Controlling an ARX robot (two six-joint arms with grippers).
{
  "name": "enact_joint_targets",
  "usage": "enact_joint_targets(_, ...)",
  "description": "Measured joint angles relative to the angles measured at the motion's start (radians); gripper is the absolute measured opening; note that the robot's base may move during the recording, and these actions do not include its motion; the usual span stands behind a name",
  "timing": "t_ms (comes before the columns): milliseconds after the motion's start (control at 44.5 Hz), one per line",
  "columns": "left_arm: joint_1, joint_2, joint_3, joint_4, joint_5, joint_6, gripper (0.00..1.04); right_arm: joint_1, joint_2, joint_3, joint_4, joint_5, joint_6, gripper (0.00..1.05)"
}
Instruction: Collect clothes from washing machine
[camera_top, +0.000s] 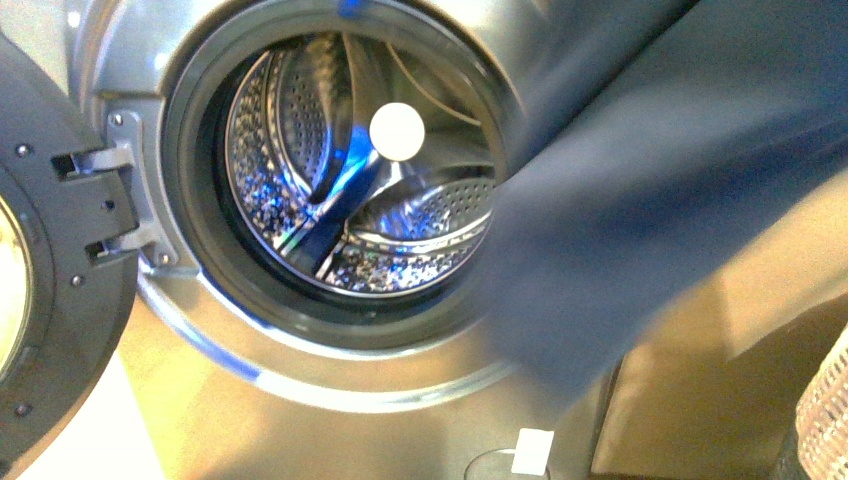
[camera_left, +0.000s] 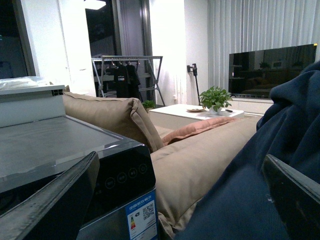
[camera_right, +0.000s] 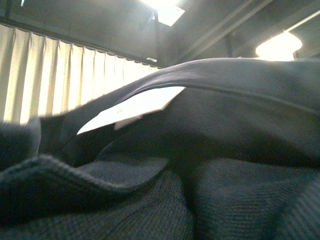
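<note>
Washer (camera_top: 200, 430) door (camera_top: 50, 300) swung left, drum (camera_top: 420, 250) shows bare steel. Beige sofa (camera_left: 200, 160) just beside washer, pinkish cushion (camera_left: 197, 129) lying on it. Clothes (camera_left: 280, 140) overlap its near end, contact unclear.

Through the middle left of the frame, the round mouth of the washing machine (camera_top: 200, 420) stands open, with a free way straight into the steel drum (camera_top: 300, 150). The door (camera_top: 60, 280) is swung out at the far left edge, and its hinge juts out beside the rim. The clothes (camera_top: 680, 170) hang blurred across the whole right side and cover the right rim of the mouth. A woven basket (camera_top: 825, 410) sits in the lower right corner. In the left wrist view, the clothes crowd against the beige cushion (camera_left: 200, 160). The right wrist view is filled with navy fabric.
</note>
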Motion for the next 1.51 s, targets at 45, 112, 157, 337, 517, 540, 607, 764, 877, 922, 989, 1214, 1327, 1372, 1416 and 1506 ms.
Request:
enact_joint_targets(45, 0.0, -0.001, 0.0, 0.0, 0.0, 0.0, 0.98, -0.012, 0.009, 0.016, -0.018, -0.004, 0.003, 0.03)
enact_joint_targets(112, 0.0, -0.002, 0.0, 0.0, 0.0, -0.001, 0.98, -0.034, 0.023, 0.039, -0.045, -0.002, 0.003, 0.03)
enact_joint_targets(157, 0.002, -0.002, 0.0, 0.0, -0.005, -0.001, 0.98, -0.055, 0.032, 0.06, -0.071, 0.004, 0.002, 0.03)
enact_joint_targets(337, 0.002, -0.002, 0.0, 0.0, 0.0, -0.001, 0.98, -0.154, 0.038, 0.179, -0.262, 0.019, -0.012, 0.03)
enact_joint_targets(517, 0.001, -0.002, 0.0, 0.001, -0.001, -0.001, 0.98, -0.238, 0.013, 0.24, -0.537, -0.022, -0.126, 0.03)
enact_joint_targets(540, 0.001, -0.002, 0.0, 0.001, -0.001, -0.001, 0.98, -0.248, 0.01, 0.243, -0.573, -0.027, -0.151, 0.03)
enact_joint_targets(607, 0.001, -0.002, 0.0, 0.001, -0.001, -0.001, 0.98, -0.284, 0.005, 0.252, -0.673, -0.037, -0.213, 0.03)
enact_joint_targets(764, 0.001, -0.002, 0.0, 0.001, 0.0, -0.001, 0.98, -0.379, -0.006, 0.283, -0.875, 0.004, -0.389, 0.03)
enact_joint_targets(877, 0.001, -0.002, 0.0, 0.001, -0.001, -0.001, 0.98, -0.431, -0.019, 0.286, -0.948, 0.032, -0.48, 0.03)
enact_joint_targets(922, 0.001, -0.002, 0.0, 0.001, -0.001, 0.0, 0.98, -0.45, -0.025, 0.284, -0.978, 0.042, -0.517, 0.03)
enact_joint_targets(989, 0.001, -0.002, 0.0, 0.001, -0.001, -0.001, 0.98, -0.473, -0.037, 0.265, -1.001, 0.046, -0.56, 0.03)
enact_joint_targets(1214, 0.001, -0.002, 0.0, 0.001, -0.001, -0.001, 0.98, -0.547, -0.069, 0.123, -1.046, 0.029, -0.68, 0.03)
enact_joint_targets(1327, 0.001, -0.002, 0.0, 0.001, -0.001, -0.001, 0.98, -0.58, -0.085, 0.032, -1.058, 0.01, -0.719, 0.03)
enact_joint_targets(1372, 0.001, -0.002, 0.0, 0.001, -0.001, -0.001, 0.98, -0.591, -0.096, -0.011, -1.059, 0.003, -0.74, 0.03)
enact_joint_targets(1416, 0.001, -0.002, 0.0, 0.001, -0.001, -0.001, 0.98, -0.587, -0.098, -0.056, -1.052, 0.014, -0.763, 0.03)
enact_joint_targets(1506, 0.001, -0.002, 0.0, 0.001, 0.0, -0.001, 0.98, -0.549, -0.033, -0.122, -0.957, 0.063, -0.809, 0.03)
